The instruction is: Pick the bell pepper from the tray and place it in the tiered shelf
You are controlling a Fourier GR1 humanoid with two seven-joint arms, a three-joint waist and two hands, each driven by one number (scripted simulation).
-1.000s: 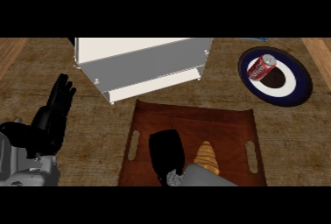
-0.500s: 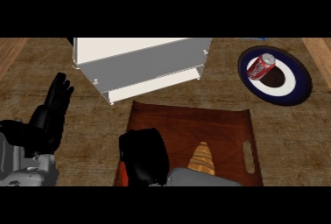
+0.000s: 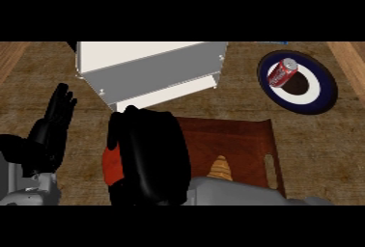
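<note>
R hand point(image 3: 146, 154) is clamped on the red bell pepper point(image 3: 108, 166), fingers curled round it. Only a strip of red shows at the hand's left side. Hand + pepper are over the left end of the brown tray point(image 3: 239, 137), fingertips near the white shelf point(image 3: 153, 72). Tan pastry point(image 3: 221, 166) lies in the tray. L hand point(image 3: 50, 132) rests at left, fingers straight, pointing up. Red can point(image 3: 281, 72) lies on a plate point(image 3: 324, 96), top right.
</note>
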